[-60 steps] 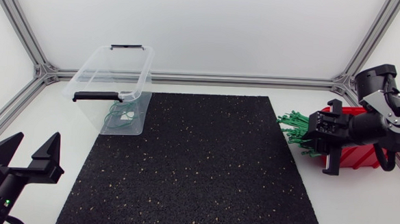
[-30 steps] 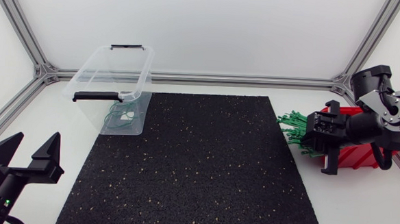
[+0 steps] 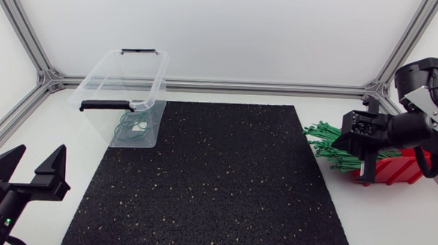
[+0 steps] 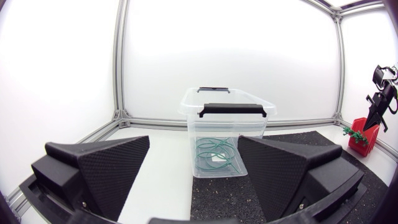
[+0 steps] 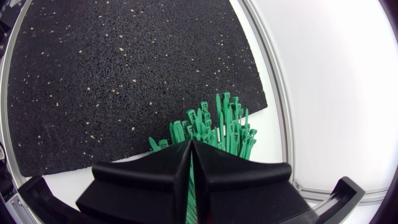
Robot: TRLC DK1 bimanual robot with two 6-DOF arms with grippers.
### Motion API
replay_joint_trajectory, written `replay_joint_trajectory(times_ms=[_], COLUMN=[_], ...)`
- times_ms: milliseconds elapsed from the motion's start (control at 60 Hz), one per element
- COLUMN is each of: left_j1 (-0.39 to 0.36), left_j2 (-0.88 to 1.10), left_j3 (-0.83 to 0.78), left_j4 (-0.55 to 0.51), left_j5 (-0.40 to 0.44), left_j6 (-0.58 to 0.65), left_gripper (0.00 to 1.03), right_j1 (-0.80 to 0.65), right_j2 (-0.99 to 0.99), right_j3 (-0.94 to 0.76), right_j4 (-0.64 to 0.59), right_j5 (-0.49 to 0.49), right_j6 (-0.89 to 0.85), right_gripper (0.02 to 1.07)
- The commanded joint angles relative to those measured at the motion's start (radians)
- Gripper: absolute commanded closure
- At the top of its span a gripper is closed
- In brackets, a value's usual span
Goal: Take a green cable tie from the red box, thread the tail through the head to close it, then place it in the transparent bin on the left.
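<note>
Pinch made at the red box [image 3: 393, 168]: one green cable tie [image 5: 189, 186] caught!
Head view: my right gripper [image 3: 365, 164] hung tilted down over the bundle of ties [image 3: 323, 143] spilling from the box. Left wrist view: my left gripper [image 4: 193, 143] sat raised and splayed wide, facing the transparent bin [image 4: 227, 134], likely waiting for the threading. Right wrist view: fingers clenched on a thin green strip.

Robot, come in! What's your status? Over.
Left gripper open, empty. Right gripper shut among the cable ties at the red box; catch unconfirmed. Nothing blocking the bin.
</note>
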Motion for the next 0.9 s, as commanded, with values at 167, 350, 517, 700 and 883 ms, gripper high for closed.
replay_joint_trajectory(times_ms=[167, 350, 517, 700, 883], left_j1=[0.003, 0.005, 0.003, 0.003, 0.003], left_j2=[-0.008, -0.008, -0.008, -0.008, -0.008], left_j3=[-0.039, -0.039, -0.039, -0.039, -0.039], left_j4=[-0.016, -0.016, -0.016, -0.016, -0.016], left_j5=[-0.008, -0.008, -0.008, -0.009, -0.008], left_j6=[-0.013, -0.013, -0.013, -0.015, -0.013], left_gripper=[0.04, 0.04, 0.04, 0.04, 0.04], right_j1=[-0.02, -0.032, -0.059, -0.059, -0.048], right_j2=[-0.084, -0.137, -0.175, -0.212, -0.246], right_j3=[0.07, 0.14, 0.218, 0.318, 0.438], right_j4=[-0.084, -0.143, -0.177, -0.249, -0.315], right_j5=[-0.036, -0.083, -0.132, -0.175, -0.227], right_j6=[0.014, 0.046, 0.091, 0.164, 0.275], right_gripper=[1.01, 1.01, 1.01, 1.01, 1.01])
